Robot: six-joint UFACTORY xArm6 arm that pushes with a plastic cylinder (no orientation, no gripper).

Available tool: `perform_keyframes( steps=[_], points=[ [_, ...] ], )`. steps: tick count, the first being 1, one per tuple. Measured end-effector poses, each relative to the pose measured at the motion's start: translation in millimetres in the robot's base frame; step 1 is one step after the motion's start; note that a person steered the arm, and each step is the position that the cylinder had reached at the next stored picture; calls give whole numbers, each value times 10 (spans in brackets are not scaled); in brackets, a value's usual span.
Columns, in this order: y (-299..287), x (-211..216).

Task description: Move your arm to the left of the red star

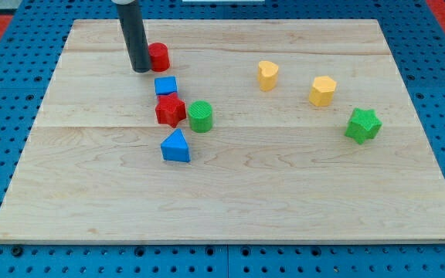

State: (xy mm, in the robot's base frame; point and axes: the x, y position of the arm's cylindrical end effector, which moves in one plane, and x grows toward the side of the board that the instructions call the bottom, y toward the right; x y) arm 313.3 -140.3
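Observation:
The red star (170,110) lies left of the board's middle, with a blue cube (165,85) touching its top side and a green cylinder (201,116) touching its right side. My tip (140,69) rests on the board above and to the left of the star, right beside the left side of a red cylinder (159,56). A blue triangular block (176,146) lies just below the star.
A yellow heart (266,75) and a yellow hexagonal block (322,90) lie in the right half of the wooden board (284,201). A green star (362,124) lies further to the right.

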Motion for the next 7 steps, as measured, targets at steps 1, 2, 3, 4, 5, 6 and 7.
perform_keyframes(
  steps=[1,2,3,4,5,6,7],
  points=[
    [-79,-12],
    [-78,-20],
    [-64,-21],
    [-57,-27],
    [-27,31],
    [155,250],
    [127,251]
  ],
)
